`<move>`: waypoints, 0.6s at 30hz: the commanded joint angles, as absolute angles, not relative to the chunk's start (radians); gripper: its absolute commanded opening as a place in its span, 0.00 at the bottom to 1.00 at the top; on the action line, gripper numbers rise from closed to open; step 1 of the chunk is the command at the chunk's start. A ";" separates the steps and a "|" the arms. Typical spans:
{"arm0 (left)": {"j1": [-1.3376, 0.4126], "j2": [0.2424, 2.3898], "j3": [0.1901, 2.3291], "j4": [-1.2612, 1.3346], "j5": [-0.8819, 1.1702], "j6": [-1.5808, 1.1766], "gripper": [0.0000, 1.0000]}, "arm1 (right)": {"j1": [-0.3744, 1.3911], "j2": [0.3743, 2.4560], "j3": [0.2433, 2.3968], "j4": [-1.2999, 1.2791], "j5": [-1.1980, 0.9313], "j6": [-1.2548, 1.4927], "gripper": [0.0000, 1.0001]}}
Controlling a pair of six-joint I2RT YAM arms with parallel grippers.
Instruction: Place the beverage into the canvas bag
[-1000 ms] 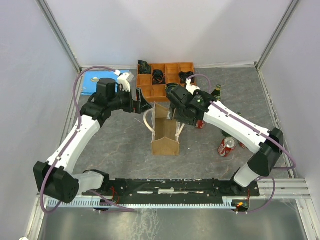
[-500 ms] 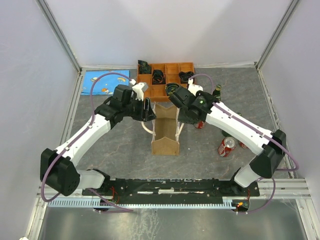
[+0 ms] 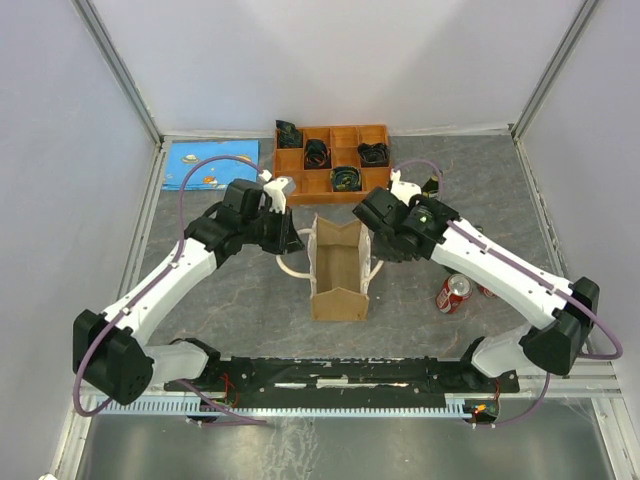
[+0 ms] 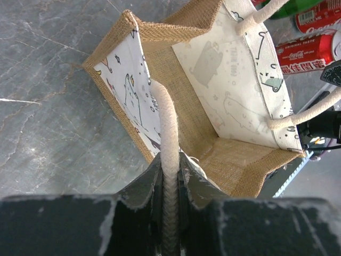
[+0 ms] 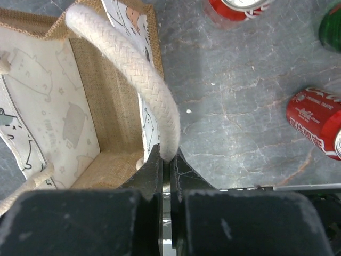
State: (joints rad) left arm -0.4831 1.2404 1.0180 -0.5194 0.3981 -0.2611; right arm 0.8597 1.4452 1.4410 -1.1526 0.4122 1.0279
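The canvas bag (image 3: 338,268) stands upright mid-table with its mouth wide; the wrist views show only lining inside. My left gripper (image 3: 296,240) is shut on the bag's left rope handle (image 4: 167,122), pinched between its jaws (image 4: 169,162). My right gripper (image 3: 377,250) is shut on the right rope handle (image 5: 139,72), whose rope enters its jaws (image 5: 169,159). Beverages lie right of the bag: a red cola can (image 3: 453,293) standing upright, also seen as the red can (image 5: 315,120), a second red can (image 5: 238,6), and a green bottle (image 3: 432,186).
An orange compartment tray (image 3: 346,137) holding dark coiled items sits at the back centre. A blue card (image 3: 210,165) lies at the back left. Grey walls and metal frame posts enclose the table on three sides.
Both grippers went from open to shut on the rope handles. The arms moved right and slightly nearer, spreading the bag's mouth wider and shifting the bag a little right.
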 commanded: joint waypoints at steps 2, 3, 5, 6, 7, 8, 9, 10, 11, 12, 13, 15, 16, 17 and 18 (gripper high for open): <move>-0.504 1.182 0.998 -0.532 0.453 -0.245 0.17 | 0.889 1.364 1.390 -1.213 0.414 1.080 0.00; -0.505 1.174 0.988 -0.532 0.460 -0.252 0.17 | 0.892 1.356 1.382 -1.215 0.412 1.085 0.00; -0.510 1.154 0.963 -0.533 0.470 -0.267 0.16 | 0.895 1.346 1.371 -1.221 0.411 1.090 0.00; -0.513 1.148 0.950 -0.533 0.473 -0.273 0.16 | 0.898 1.344 1.368 -1.226 0.411 1.091 0.00; -0.513 1.142 0.939 -0.532 0.475 -0.277 0.16 | 0.899 1.341 1.367 -1.230 0.416 1.090 0.00; -0.514 1.139 0.930 -0.533 0.476 -0.280 0.16 | 0.900 1.339 1.365 -1.233 0.418 1.091 0.00; -0.514 1.137 0.926 -0.529 0.476 -0.284 0.16 | 0.902 1.340 1.365 -1.234 0.422 1.090 0.00; -0.514 1.137 0.924 -0.523 0.476 -0.285 0.16 | 0.902 1.341 1.364 -1.236 0.425 1.091 0.00; -0.515 1.140 0.925 -0.519 0.476 -0.287 0.16 | 0.902 1.344 1.366 -1.238 0.429 1.091 0.00; -0.515 1.143 0.927 -0.514 0.474 -0.288 0.17 | 0.902 1.347 1.368 -1.238 0.435 1.091 0.00; -0.515 1.148 0.929 -0.504 0.472 -0.289 0.17 | 0.902 1.349 1.370 -1.241 0.443 1.091 0.00; -0.515 1.164 0.939 -0.487 0.465 -0.290 0.17 | 0.902 1.354 1.376 -1.244 0.469 1.089 0.00; -0.515 1.174 0.948 -0.479 0.462 -0.290 0.17 | 0.902 1.358 1.382 -1.243 0.477 1.089 0.00; -0.516 1.182 0.965 -0.475 0.463 -0.290 0.18 | 0.902 1.362 1.391 -1.243 0.484 1.086 0.00; -0.516 1.190 0.980 -0.473 0.464 -0.290 0.21 | 0.902 1.366 1.405 -1.244 0.490 1.082 0.01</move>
